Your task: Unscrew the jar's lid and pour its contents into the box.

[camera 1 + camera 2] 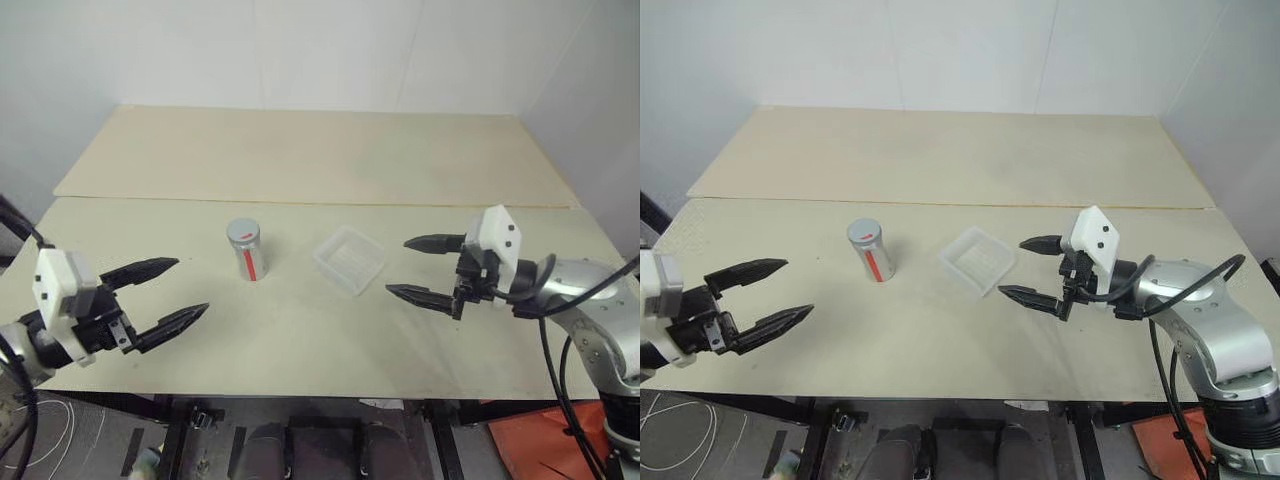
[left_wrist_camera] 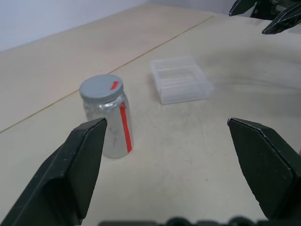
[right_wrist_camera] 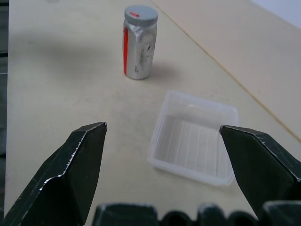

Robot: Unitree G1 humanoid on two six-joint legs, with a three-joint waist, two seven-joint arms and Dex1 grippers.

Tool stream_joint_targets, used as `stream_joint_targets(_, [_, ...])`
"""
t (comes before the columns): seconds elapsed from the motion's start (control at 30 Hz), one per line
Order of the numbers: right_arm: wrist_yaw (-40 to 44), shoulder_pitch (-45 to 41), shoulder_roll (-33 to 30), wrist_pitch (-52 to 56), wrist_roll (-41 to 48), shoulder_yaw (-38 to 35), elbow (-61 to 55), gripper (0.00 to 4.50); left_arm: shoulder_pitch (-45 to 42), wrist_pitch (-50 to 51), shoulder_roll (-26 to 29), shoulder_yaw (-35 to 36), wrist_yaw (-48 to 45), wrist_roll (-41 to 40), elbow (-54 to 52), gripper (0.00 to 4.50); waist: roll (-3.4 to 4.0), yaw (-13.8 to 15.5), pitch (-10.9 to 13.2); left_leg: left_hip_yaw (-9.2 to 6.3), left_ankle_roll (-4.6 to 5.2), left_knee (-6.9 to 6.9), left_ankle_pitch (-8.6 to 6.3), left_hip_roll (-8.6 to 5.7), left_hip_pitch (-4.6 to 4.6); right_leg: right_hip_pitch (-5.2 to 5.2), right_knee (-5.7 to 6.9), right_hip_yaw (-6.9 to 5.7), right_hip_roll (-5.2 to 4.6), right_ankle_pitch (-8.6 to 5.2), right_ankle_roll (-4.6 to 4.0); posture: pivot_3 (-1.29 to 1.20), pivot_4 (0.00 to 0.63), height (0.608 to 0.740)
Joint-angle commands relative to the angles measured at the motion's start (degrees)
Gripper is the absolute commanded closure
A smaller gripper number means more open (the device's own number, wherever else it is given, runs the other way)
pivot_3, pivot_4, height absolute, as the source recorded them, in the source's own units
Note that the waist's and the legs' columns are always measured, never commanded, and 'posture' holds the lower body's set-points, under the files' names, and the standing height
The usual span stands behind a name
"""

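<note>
Both grippers hang with jaws spread wide and empty. The left gripper (image 1: 162, 294) points toward the jar (image 1: 246, 250), which stands upright, lid (image 1: 243, 231) on, and looks the nearer one. The right gripper (image 1: 428, 268) faces the box (image 1: 349, 259), just beside the jar.

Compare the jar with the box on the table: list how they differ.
The jar is a tall silvery cylinder; the box is a low, square clear tray. The jar is closed by its grey lid; the box is open-topped and empty. The jar bears a red stripe; the box is unmarked. Both sit untouched on the table.
</note>
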Motion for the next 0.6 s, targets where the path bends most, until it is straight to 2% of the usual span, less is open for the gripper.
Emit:
stream_joint_targets(0.03, [-0.35, -1.36, -0.07, -1.40, -0.92, -0.08, -0.44, 0.00, -1.05, 0.49, 1.24, 1.78, 0.73, -1.05, -1.01, 0.05, 0.00, 0.16, 0.00, 0.00, 0.00, 0.00, 0.00, 0.00, 0.01, 0.02, -0.01, 0.00, 0.00, 0.00, 0.00, 0.00, 0.150, 0.740])
stream_joint_targets(0.27, [-0.09, -3.45, 0.61, -0.43, -0.20, 0.87, 0.13, 0.00, -2.83, 0.62, -1.26, -2.19, 6.63, 1.97, -1.95, 0.05, 0.00, 0.13, 0.00, 0.01, 0.00, -0.02, 0.00, -0.03, -0.01, -0.01, -0.01, 0.01, -0.02, 0.00, 0.00, 0.00, 0.150, 0.740])
stream_joint_targets(0.6, [2.57, -6.91, -0.09, -3.01, -1.46, 0.93, 3.19, 0.00, -10.85, -2.46, -11.54, -19.90, 20.50, 16.06, 0.63, 0.05, -0.02, 0.31, 0.00, -0.02, 0.01, 0.01, 0.00, -0.10, 0.00, 0.07, -0.02, 0.01, -0.04, 0.02, 0.00, 0.00, 0.150, 0.740])
